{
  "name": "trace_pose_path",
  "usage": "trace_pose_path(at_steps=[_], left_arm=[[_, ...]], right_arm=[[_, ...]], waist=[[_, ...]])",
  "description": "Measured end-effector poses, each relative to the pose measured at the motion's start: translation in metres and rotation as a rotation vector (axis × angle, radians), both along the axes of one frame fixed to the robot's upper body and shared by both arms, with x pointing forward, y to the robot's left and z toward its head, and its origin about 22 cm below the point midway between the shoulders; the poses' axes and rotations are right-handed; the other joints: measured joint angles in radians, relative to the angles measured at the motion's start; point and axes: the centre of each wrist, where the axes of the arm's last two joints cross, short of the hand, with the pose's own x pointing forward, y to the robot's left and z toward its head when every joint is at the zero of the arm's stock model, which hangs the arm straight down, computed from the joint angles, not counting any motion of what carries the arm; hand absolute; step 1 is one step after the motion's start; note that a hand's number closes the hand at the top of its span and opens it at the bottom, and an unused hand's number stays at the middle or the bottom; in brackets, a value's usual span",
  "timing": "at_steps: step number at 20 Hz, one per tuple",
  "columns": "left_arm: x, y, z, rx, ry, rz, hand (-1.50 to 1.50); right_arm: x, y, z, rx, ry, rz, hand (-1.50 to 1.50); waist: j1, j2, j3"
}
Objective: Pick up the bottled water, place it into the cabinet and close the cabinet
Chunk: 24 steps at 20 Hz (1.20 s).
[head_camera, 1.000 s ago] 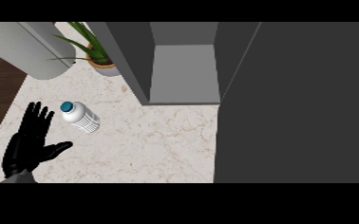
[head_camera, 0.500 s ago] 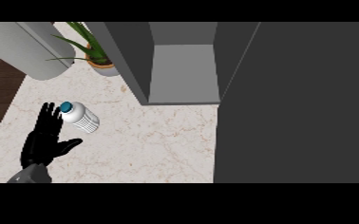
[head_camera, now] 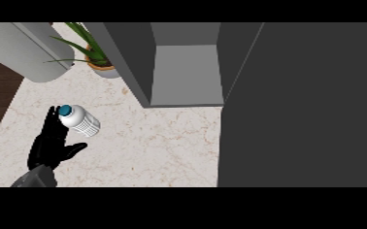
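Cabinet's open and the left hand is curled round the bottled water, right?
Not curled: the head view shows the left hand open, fingers straight, beside the bottled water on the counter. The cabinet is open, yes.

No readable text, labels or numbers anywhere; the water bottle (head_camera: 80,120) on the bench shows only a blank ribbed wrap.

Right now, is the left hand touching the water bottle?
Cannot tell. Head view: fingers of the left hand overlap the water bottle at its edge, hiding any gap.
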Motion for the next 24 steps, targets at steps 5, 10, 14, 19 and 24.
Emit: trace_pose_path(at_steps=[5, 10, 14, 19, 24], left_arm=[[0.002, -0.01, -0.005, -0.044, 0.003, -0.011, -1.5], [0.008, -0.018, -0.006, -0.112, 0.005, -0.044, -1.5], [0.009, -0.019, -0.006, -0.141, 0.006, -0.058, -1.5], [0.014, -0.034, -0.009, -0.179, -0.008, -0.098, -1.5], [0.022, -0.044, -0.007, -0.183, -0.015, -0.149, 1.5]], right_arm=[[0.001, -0.002, 0.001, 0.001, 0.003, -0.001, -1.5], [0.004, -0.004, 0.001, 0.004, 0.006, 0.0, -1.5], [0.006, 0.0, -0.001, 0.015, 0.004, 0.009, -1.5], [0.004, 0.002, -0.008, 0.013, 0.015, 0.016, -1.5], [0.012, 0.005, -0.008, 0.01, 0.016, 0.016, -1.5]], waist=[[0.0, 0.001, 0.0], [0.0, 0.001, 0.0], [-0.003, 0.002, 0.0], [-0.004, 0.001, 0.0], [-0.002, 0.002, 0.0]])
